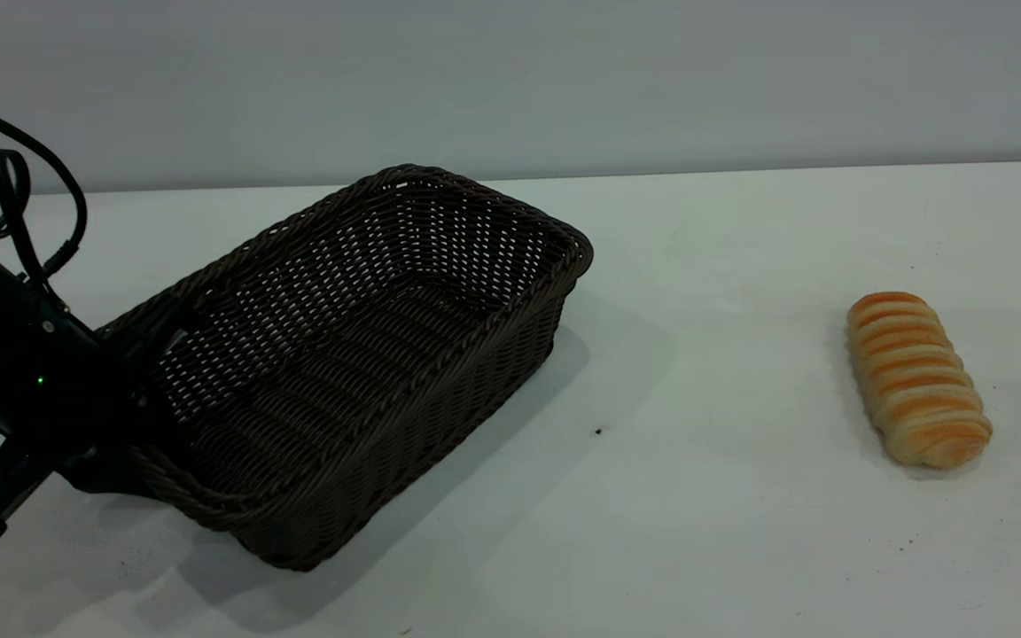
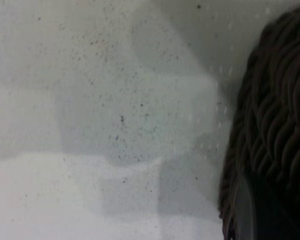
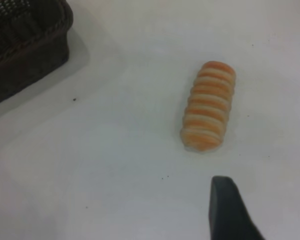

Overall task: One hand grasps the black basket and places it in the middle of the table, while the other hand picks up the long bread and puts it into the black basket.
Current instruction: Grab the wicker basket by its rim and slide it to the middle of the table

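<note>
Centrally, woven wicker black basket (image 1: 360,354)

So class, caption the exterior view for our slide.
Left claw grips the tilted black basket's rim; long bread lies apart on the table.

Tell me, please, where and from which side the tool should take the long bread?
Grip the long bread across its narrow middle, coming from above. It lies flat on the table, alone, with both long sides free, and its ridges run crosswise, which should help the hold.
</note>
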Controlling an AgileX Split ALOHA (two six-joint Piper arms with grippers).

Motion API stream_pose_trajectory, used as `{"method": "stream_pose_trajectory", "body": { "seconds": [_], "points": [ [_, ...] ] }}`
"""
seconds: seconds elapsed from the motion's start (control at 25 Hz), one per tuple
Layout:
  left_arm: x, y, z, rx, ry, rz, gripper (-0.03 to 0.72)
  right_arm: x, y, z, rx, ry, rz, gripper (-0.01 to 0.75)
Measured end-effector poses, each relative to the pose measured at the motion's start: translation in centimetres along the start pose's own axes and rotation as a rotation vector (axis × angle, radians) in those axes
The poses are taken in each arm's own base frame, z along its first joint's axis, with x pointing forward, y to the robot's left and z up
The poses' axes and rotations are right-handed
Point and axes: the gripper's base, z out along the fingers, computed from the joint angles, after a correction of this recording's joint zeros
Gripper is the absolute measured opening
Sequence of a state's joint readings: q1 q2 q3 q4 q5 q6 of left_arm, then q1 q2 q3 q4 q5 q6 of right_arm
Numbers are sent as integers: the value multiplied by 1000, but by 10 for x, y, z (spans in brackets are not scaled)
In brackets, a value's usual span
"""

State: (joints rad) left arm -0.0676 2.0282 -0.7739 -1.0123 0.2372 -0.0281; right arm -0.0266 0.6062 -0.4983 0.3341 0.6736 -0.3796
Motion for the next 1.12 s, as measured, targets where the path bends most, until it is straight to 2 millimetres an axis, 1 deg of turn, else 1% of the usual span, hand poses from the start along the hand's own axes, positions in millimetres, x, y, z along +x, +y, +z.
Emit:
{"method": "stream_pose_trajectory", "body": {
  "seconds": [0.16,0.28,0.48,0.64,0.76,0.92,1.04,1.12],
  "points": [
    [-2,-7,-1,22,1,80,142,0,0,0,0,0,0,346],
    [-7,-18,-5,48,-1,221,142,0,0,0,0,0,0,346],
    [-18,-51,-19,94,0,555,140,0,0,0,0,1,0,346],
    [-28,-70,-31,47,16,706,140,1,0,0,-2,6,0,346],
    [-39,-80,-39,-40,8,760,140,1,0,0,-3,7,1,346],
    [-56,-91,-46,-148,-26,787,139,1,0,0,-3,7,1,346],
    [-63,-99,-42,-170,-10,788,139,1,0,0,-3,7,1,346],
    [-65,-104,-34,-178,5,788,139,1,0,0,-3,7,1,346]
  ]
}}
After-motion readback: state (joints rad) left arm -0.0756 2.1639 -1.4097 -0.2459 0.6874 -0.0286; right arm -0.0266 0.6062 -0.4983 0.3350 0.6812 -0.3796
